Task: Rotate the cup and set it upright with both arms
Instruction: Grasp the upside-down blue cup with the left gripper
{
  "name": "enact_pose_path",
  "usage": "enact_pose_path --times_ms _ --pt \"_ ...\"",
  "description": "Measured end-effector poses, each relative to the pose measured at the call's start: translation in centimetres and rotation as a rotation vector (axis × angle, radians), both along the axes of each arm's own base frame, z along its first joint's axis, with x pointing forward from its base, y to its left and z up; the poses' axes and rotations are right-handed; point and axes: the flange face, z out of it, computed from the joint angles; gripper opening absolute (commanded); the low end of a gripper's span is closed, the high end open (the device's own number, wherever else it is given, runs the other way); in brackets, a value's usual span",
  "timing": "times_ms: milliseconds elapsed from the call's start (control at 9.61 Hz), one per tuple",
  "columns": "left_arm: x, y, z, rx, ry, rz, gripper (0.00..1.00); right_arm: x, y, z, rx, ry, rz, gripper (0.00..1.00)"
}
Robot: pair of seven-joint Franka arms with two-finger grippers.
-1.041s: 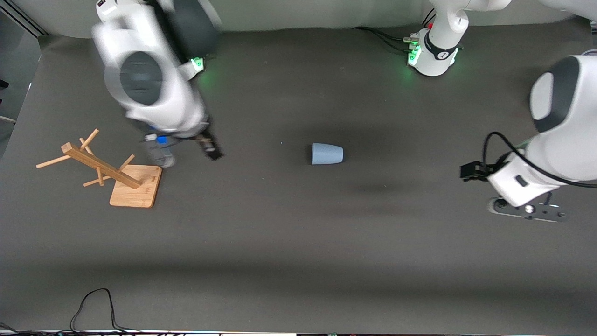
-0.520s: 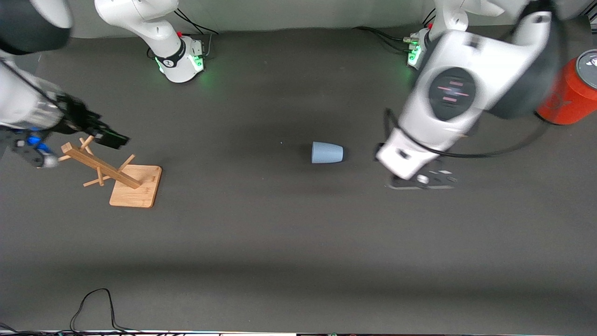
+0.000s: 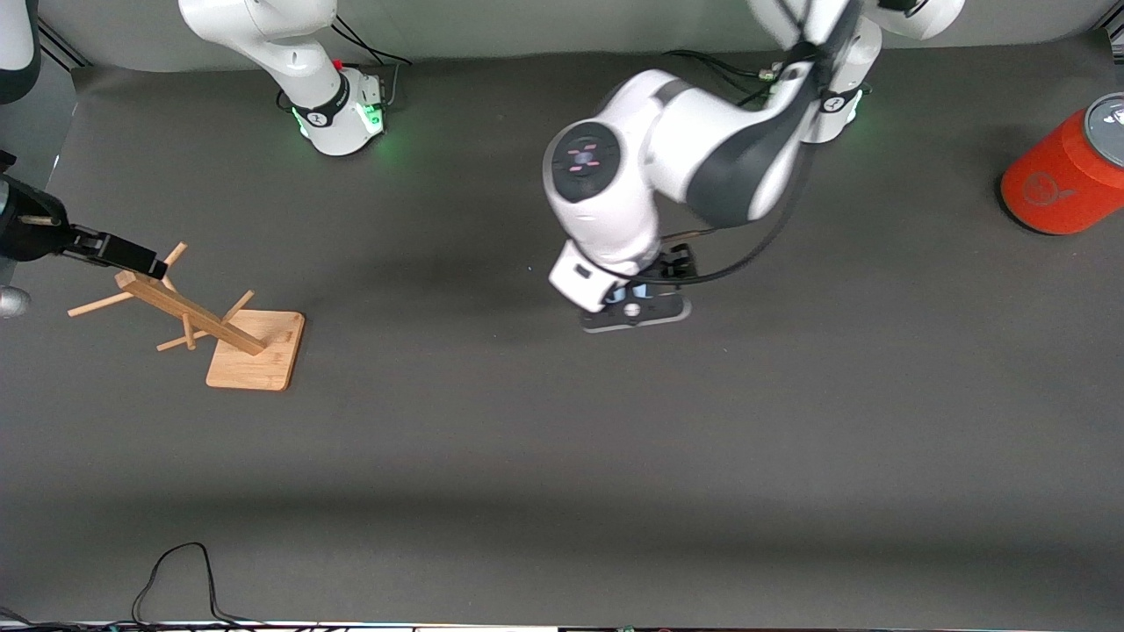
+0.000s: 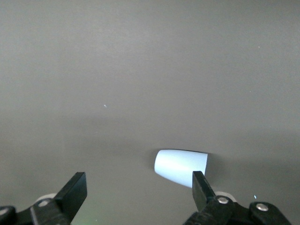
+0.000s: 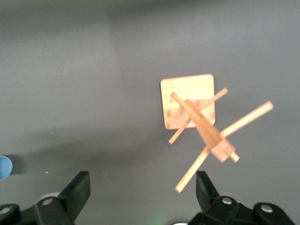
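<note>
Lots of bare dark table (image 3: 562,491) near the front camera. At mid-table, cup (image 4: 181,167) on its side, almost all hidden under the left arm in the front view. Left gripper (image 4: 136,194) over it, fingers spread wide, holding nothing, one finger just beside the cup. Wooden rack (image 3: 206,325) toward the right arm's end. Right gripper (image 5: 143,192) above the rack, wide open, empty, partly cut off at the front view's edge. Orange can (image 3: 1058,175) farthest, cut off too.

Small pale-blue cup (image 4: 181,167), handleless and tapered, lying on its side on the dark table mat near the table's middle. Smooth outer wall in view; almost wholly hidden under the left arm in the front view. Sliver of blue (image 5: 4,167) at the right wrist view's edge.
</note>
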Motion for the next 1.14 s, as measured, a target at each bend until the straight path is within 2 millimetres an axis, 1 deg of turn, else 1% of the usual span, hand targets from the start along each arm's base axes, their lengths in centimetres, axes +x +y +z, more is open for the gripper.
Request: enact_pose_path --times_ms 208,312,416,520,624,729,937,1145 --pt "-1.5 -3.7 -3.4 0.011 -0.040 -0.072 1.00 0.4 -1.3 0.1 -0.001 -0.042 0.073 1.00" --pt "-1.9 -5.5 -6.2 0.005 -0.053 -0.128 1.00 0.6 -1.4 0.2 -0.002 -0.058 0.095 1.00" --pt "-2.6 -7.3 -9.9 0.020 -0.060 -0.201 1.00 0.7 -1.3 0.3 -0.003 -0.068 0.107 1.00" --pt "-3.0 -8.2 -13.0 0.038 -0.052 -0.263 1.00 0.7 -1.3 0.3 -0.003 -0.069 0.110 1.00" --pt "-3.1 -8.3 -14.7 0.056 -0.028 -0.322 1.00 0.7 -1.5 0.3 -0.003 -0.070 0.108 1.00" --pt "-3.1 -8.1 -15.6 0.071 -0.001 -0.380 1.00 0.7 -1.9 0.3 -0.001 -0.070 0.105 1.00" --pt "-3.2 -7.4 -16.9 0.113 0.035 -0.451 1.00 0.7 -1.7 0.2 0.002 -0.070 0.112 1.00" --pt "-4.3 -7.1 -19.2 0.196 0.047 -0.515 1.00 0.7 -1.3 0.2 0.003 -0.071 0.118 1.00"
